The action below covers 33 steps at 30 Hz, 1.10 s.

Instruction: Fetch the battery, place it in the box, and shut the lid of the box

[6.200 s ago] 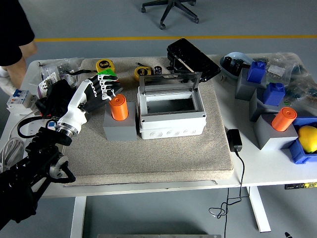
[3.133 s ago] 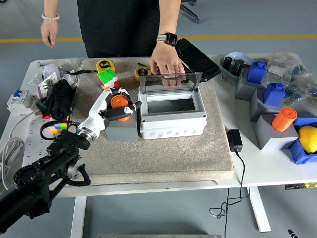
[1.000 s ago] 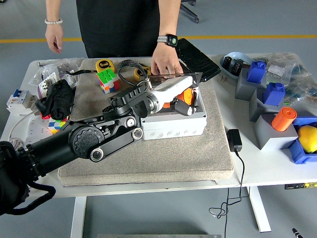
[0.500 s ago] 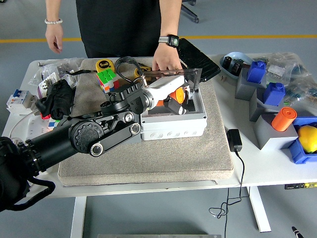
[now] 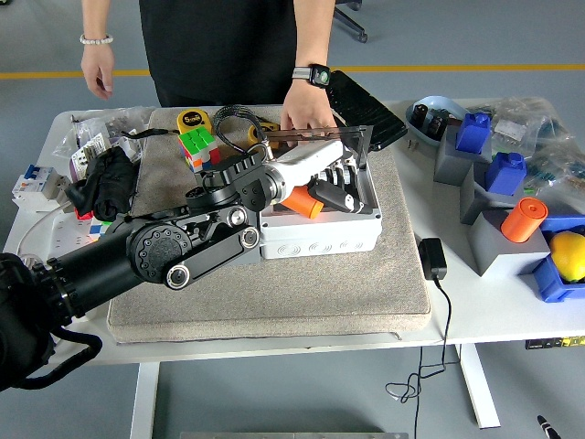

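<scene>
An orange battery (image 5: 302,203) is seen lying inside the open box (image 5: 317,219), at 8 o'clock of the released left hand (image 5: 336,183).

The scene is evenly and brightly lit from above; only soft shadows are cast on the table (image 5: 475,302), and focus is sharp throughout.

Smooth grey plastic box (image 5: 320,231), glossy orange battery (image 5: 303,202), on rough beige cloth mat (image 5: 292,293).
</scene>
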Motion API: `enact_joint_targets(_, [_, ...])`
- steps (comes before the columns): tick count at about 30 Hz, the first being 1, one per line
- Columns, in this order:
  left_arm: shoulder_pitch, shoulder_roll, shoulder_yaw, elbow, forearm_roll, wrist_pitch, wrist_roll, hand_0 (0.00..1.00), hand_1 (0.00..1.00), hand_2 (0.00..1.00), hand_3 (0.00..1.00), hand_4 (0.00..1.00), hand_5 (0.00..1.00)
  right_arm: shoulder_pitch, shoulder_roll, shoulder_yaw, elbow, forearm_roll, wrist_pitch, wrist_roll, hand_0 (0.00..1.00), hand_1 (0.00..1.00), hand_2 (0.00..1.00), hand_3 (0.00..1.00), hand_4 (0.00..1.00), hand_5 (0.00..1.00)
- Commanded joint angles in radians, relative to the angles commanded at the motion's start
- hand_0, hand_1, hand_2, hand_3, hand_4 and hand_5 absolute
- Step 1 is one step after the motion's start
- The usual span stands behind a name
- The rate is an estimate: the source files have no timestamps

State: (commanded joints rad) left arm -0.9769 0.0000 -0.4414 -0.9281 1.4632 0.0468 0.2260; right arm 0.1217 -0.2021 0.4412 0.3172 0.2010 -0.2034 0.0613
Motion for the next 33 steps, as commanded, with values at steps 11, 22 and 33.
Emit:
enact_joint_targets(11, [0.008,0.0,-0.035,-0.026,-0.018,0.001,-0.006,0.251,0.453,0.437,0.485,0.998,0.49,-0.001,0.0,0.001,0.0,0.0,-0.001,0.002,0.718,0.651,0.638,0.582,0.984,0.599])
enact_joint_targets(22, [0.056,0.001,-0.176,-0.171,-0.061,0.046,-0.08,0.273,0.461,0.444,0.485,0.998,0.514,-0.002,0.002,0.007,-0.001,0.001,-0.002,0.002,0.717,0.652,0.638,0.581,0.984,0.599])
enact_joint_targets(33, [0.077,0.017,-0.276,-0.205,-0.094,0.138,-0.21,0.595,0.66,0.603,0.565,0.998,0.499,-0.003,0.003,0.004,0.0,0.001,-0.003,0.002,0.717,0.652,0.638,0.581,0.984,0.599])
